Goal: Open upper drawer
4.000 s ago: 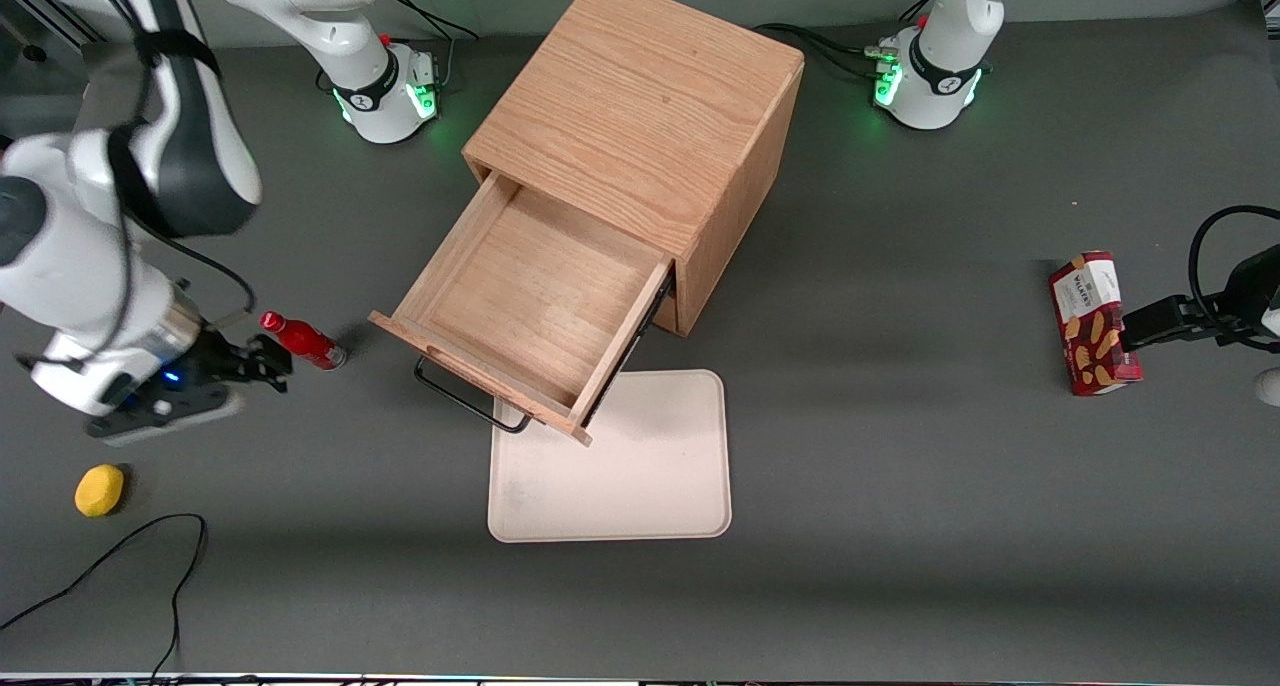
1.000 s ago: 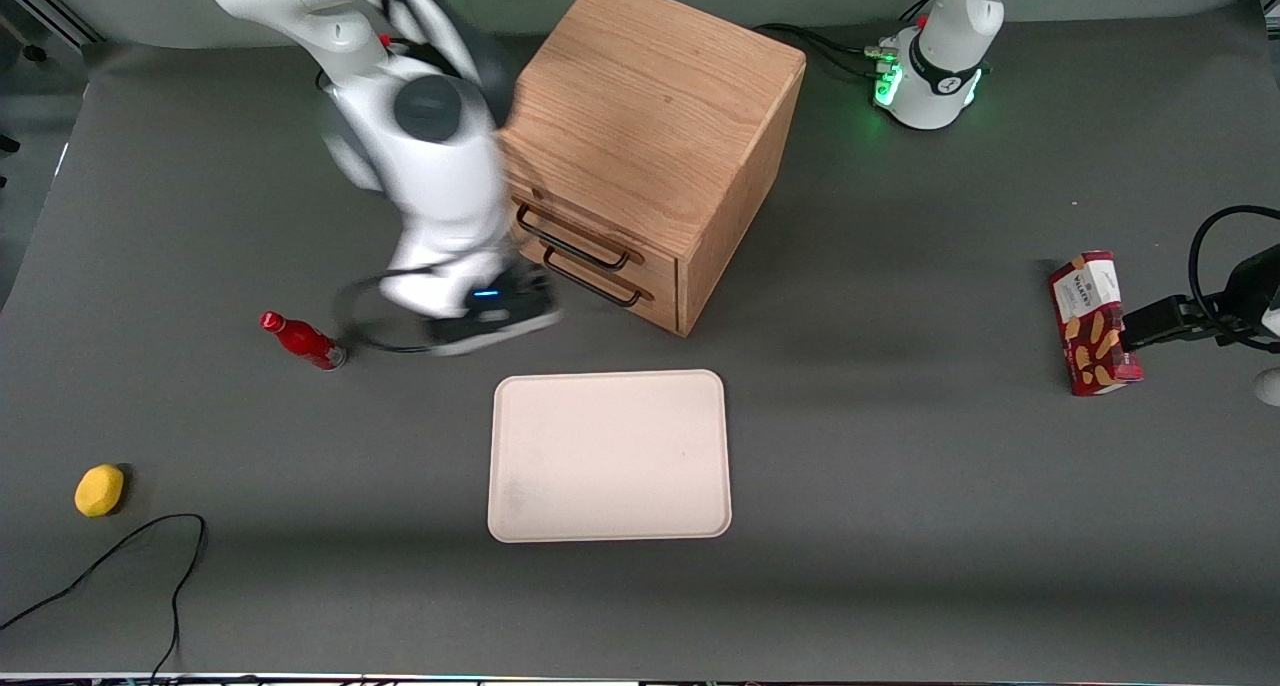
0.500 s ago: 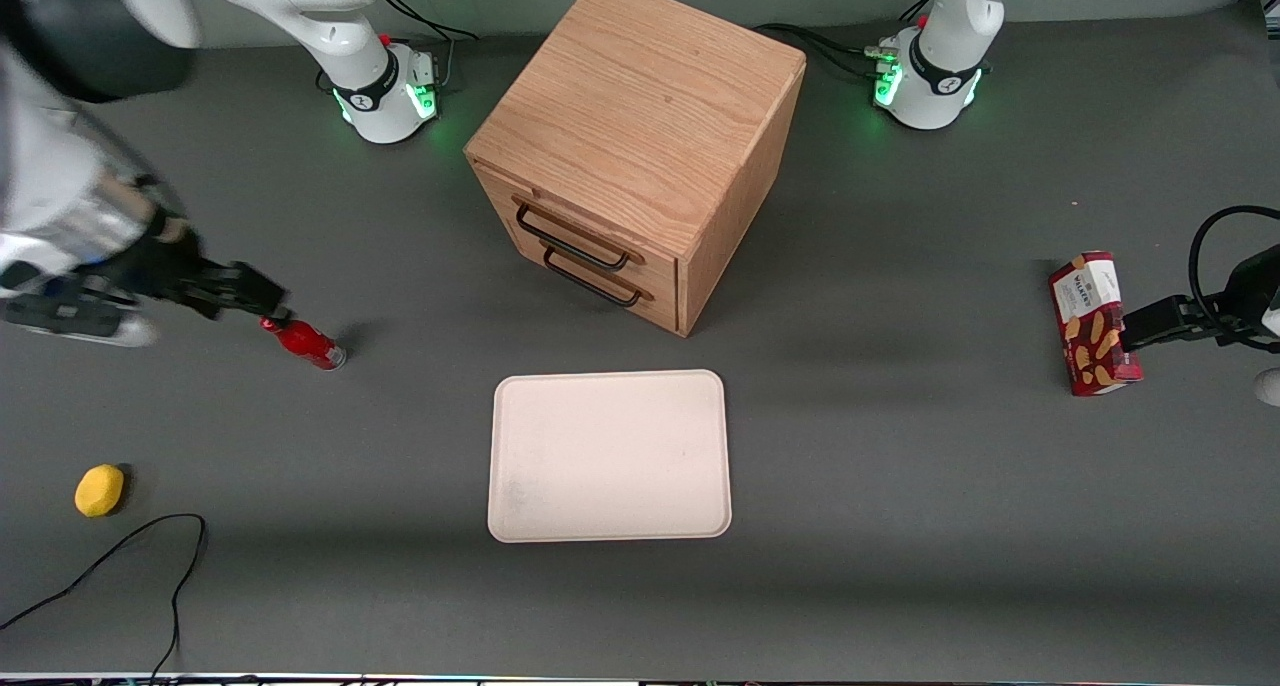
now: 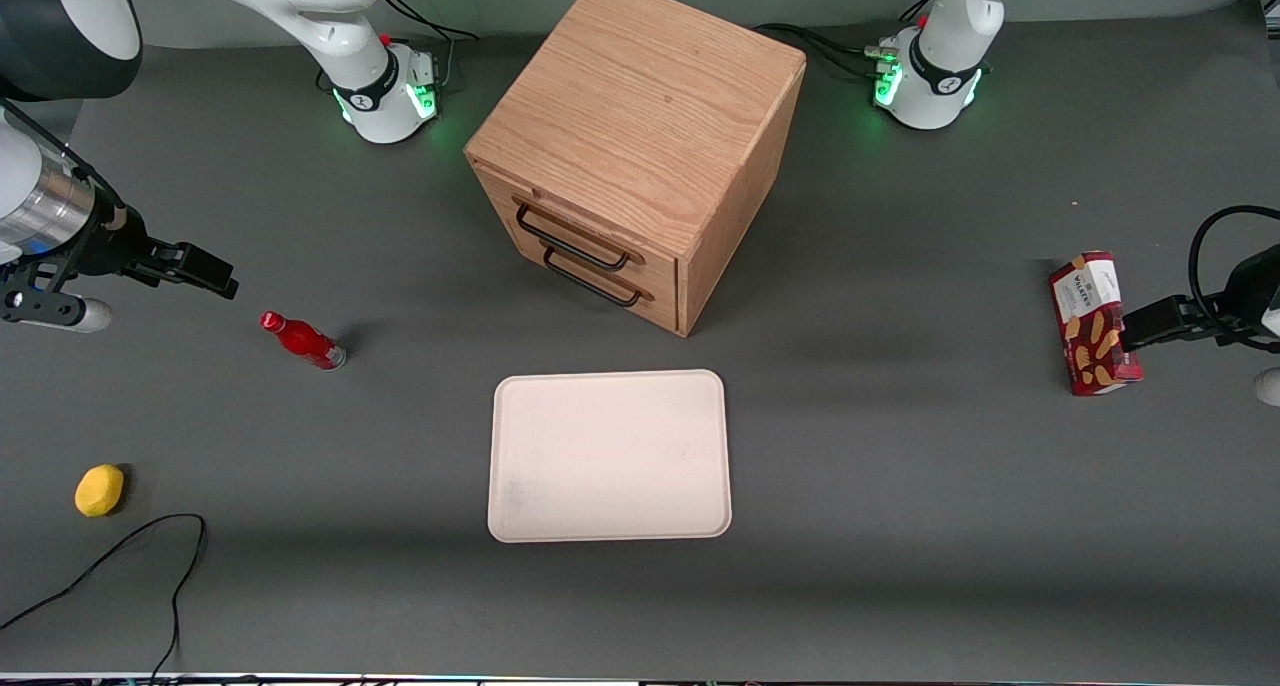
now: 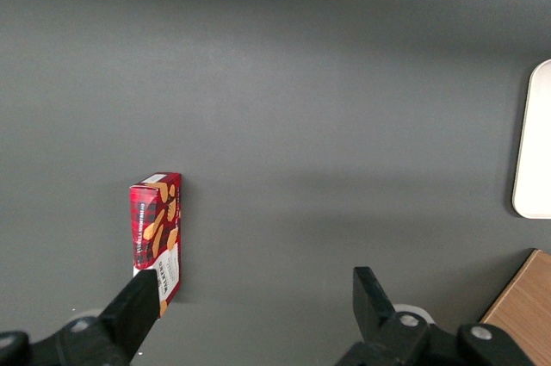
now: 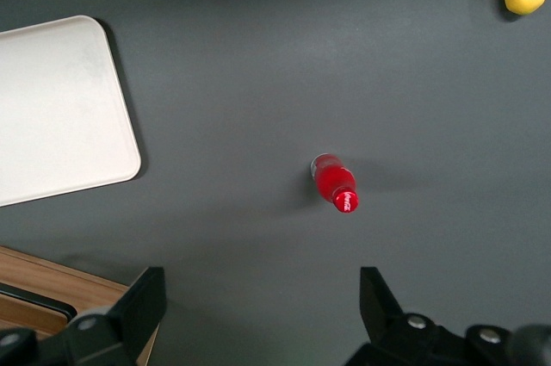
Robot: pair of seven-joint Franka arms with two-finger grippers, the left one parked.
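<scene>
The wooden cube cabinet [image 4: 640,106] stands mid-table, its front turned toward the working arm's end. The upper drawer [image 4: 497,194] is pushed in flush; its thin black bar handle [image 4: 572,238] sits just above the lower drawer's identical handle [image 4: 595,278]. My right gripper [image 4: 205,269] hovers far from the cabinet, toward the working arm's end of the table, above the mat and close to a red bottle. Its fingers are open and empty in the right wrist view [image 6: 261,297]. A corner of the cabinet [image 6: 52,284] shows there too.
A red bottle [image 4: 300,340] [image 6: 336,183] stands on the mat between gripper and cabinet. A cream tray [image 4: 610,455] [image 6: 52,108] lies nearer the front camera than the cabinet. A yellow fruit [image 4: 99,490] and black cable [image 4: 120,556] lie near the working arm's end. A cookie box [image 4: 1090,323] sits by the parked arm.
Four seconds ago the upper drawer stood pulled out; a second ago it was shut, with the arm near the bottle. Since then the arm has moved slightly away from the bottle.
</scene>
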